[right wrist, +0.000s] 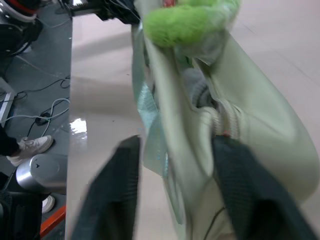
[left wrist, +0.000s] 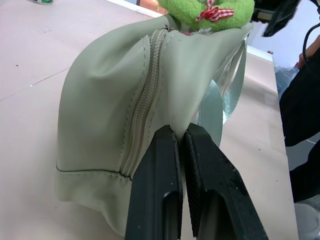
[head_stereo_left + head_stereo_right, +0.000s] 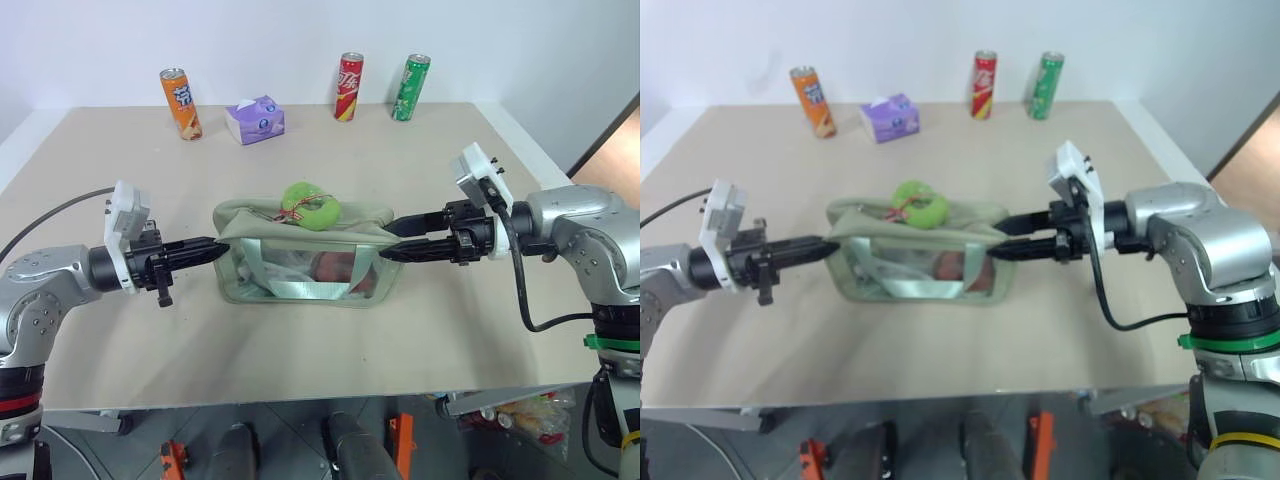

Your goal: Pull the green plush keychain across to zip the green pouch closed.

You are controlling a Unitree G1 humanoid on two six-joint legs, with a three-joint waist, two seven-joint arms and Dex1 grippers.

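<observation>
The pale sage-green fabric pouch lies mid-table, soft and slack. The left gripper pinches its end fabric; the right gripper stands parted around the opposite end. The fuzzy lime-green plush keychain, light and squashy, rests on the zipper top and is best pinched whole.

Both arms reach inward, level, toward the green pouch. The left hand is pinched closed on the pouch's left end. The right hand has its fingers parted around the pouch's right end.
</observation>
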